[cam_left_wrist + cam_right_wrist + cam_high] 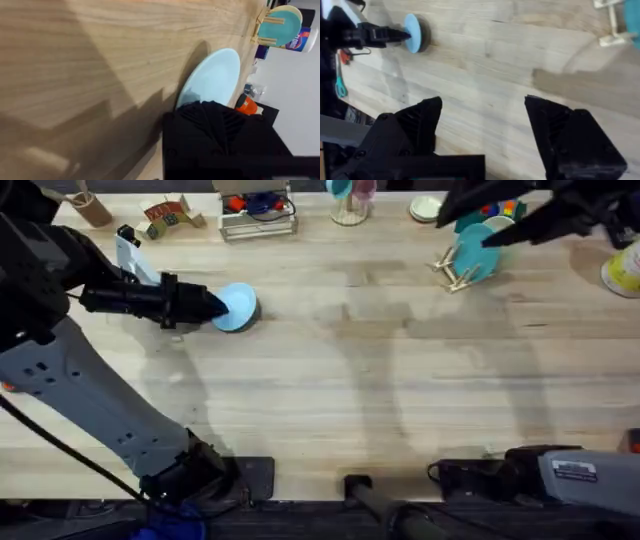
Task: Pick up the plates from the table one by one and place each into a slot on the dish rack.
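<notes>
Left gripper [218,307] clamped on the light blue plate [238,307] at the table's [340,380] left; right gripper [482,125] fingers apart; carry it edge-up to the dish rack [458,272]

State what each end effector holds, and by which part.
Left end effector grips the light blue round plate by its near rim. Right end effector is open, holding nothing.

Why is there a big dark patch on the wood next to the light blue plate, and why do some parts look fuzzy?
Left wrist view: the dark patch is shadow from the arm and the tilted light blue plate falling on the table. Overhead view: soft grey arm shadows streak the middle of the table, and the dark right arm at the upper right looks blurred. Right wrist view: its own black jaws are large and soft-edged.
</notes>
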`<act>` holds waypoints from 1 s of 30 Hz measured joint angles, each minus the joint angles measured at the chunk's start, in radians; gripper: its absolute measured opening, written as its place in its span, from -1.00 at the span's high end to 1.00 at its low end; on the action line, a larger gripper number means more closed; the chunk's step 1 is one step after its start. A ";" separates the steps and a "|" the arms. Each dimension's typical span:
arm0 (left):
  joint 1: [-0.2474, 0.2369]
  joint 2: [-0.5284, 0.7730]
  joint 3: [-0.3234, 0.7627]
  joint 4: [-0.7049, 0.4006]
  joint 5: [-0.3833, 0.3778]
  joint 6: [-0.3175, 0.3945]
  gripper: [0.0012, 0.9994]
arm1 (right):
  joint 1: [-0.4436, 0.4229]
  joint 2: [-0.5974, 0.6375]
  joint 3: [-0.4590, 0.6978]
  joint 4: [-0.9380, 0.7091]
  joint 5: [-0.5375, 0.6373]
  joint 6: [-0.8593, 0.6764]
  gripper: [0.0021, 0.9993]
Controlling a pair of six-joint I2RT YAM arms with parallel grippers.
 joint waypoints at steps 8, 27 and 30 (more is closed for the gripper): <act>0.000 0.000 0.000 0.002 0.000 0.000 0.92 | 0.120 0.077 0.000 0.147 -0.013 0.059 -0.99; 0.000 0.000 0.000 0.002 0.000 0.000 0.92 | 0.305 0.354 0.000 0.503 -0.019 0.269 -0.99; 0.000 0.000 0.000 0.002 0.000 0.000 0.92 | 0.331 0.379 0.000 0.540 -0.020 0.296 -0.99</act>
